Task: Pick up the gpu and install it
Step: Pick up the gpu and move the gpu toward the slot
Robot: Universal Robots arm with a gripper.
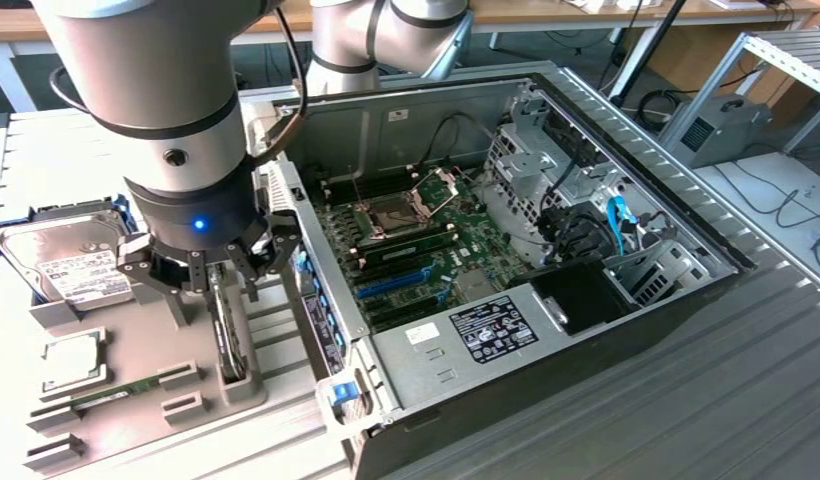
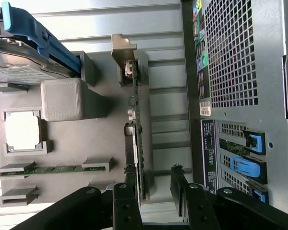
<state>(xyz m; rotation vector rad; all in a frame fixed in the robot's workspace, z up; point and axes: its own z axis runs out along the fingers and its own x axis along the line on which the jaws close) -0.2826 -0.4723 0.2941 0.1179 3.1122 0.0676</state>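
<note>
The gpu (image 1: 225,335) stands on edge in a slot of the grey fixture (image 1: 130,345), beside the open computer case (image 1: 677,215). Seen edge-on in the wrist view, the gpu (image 2: 138,124) is a thin green board with a silver bracket at its far end. My gripper (image 1: 207,285) hangs directly over it, open. In the wrist view the gripper (image 2: 153,170) straddles the card's near end: one black finger (image 2: 130,184) sits close against the card and the other finger (image 2: 179,184) stands well apart. Nothing is gripped.
On the fixture lie a hard drive (image 1: 70,255) with a blue clip, a CPU (image 1: 70,360) and a RAM stick (image 1: 110,392). The case's motherboard (image 1: 424,245) shows blue and black slots. The case's rear panel (image 2: 240,57) rises close beside the gpu holder.
</note>
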